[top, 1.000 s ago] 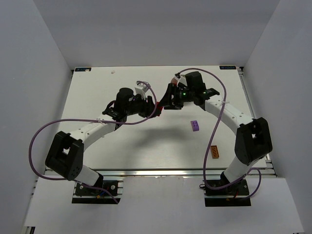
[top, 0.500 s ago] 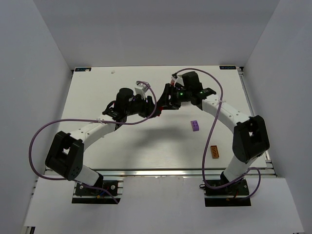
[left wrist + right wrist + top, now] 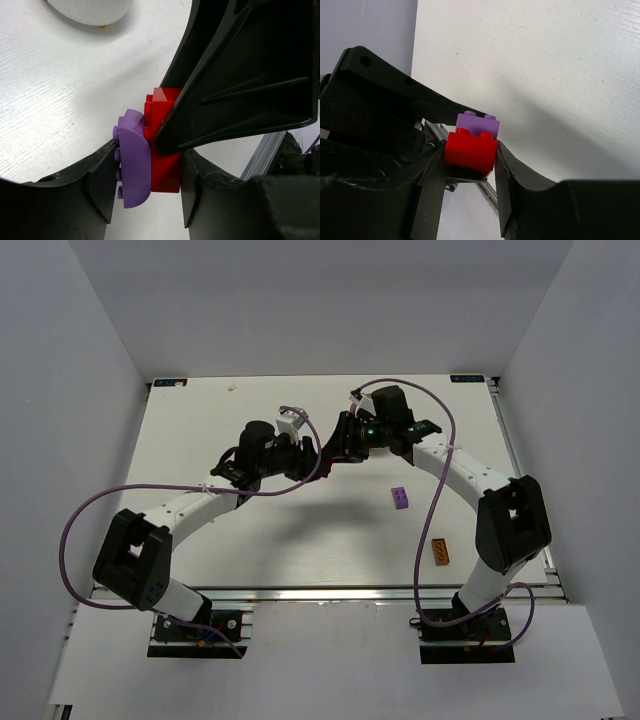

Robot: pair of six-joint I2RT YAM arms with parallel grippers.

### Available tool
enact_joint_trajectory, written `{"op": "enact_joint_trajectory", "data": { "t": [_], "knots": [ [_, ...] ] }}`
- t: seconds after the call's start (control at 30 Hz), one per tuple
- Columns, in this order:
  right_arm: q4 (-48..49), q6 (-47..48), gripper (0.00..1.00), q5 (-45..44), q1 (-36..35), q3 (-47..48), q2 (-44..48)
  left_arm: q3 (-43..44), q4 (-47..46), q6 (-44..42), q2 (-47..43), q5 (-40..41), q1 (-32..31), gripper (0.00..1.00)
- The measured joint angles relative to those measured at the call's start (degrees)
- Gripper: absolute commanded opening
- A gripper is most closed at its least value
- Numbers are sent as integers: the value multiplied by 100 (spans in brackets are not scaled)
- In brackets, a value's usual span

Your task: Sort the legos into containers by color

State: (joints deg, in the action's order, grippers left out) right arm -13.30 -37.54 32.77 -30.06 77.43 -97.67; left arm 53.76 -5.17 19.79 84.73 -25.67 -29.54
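Clamping the joined purple brick [image 3: 133,167] and red brick [image 3: 168,174], the left gripper [image 3: 147,172] sits at mid-frame. The right gripper [image 3: 470,157] pinches the red brick.

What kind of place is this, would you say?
Probably a robotics lab test cell: a white table boxed in by plain panels, two arms bolted at its near edge, and a loose purple brick.
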Motion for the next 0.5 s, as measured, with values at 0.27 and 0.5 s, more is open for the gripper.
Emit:
{"op": "enact_joint_trajectory", "data": {
  "t": [0.27,0.5],
  "knots": [
    [179,197,0,267,273,-4,0,-4,-2,125,-229,251,-20,96],
    [326,356,0,540,717,-105,7,-15,7,127,-841,295,-20,98]
  ]
}}
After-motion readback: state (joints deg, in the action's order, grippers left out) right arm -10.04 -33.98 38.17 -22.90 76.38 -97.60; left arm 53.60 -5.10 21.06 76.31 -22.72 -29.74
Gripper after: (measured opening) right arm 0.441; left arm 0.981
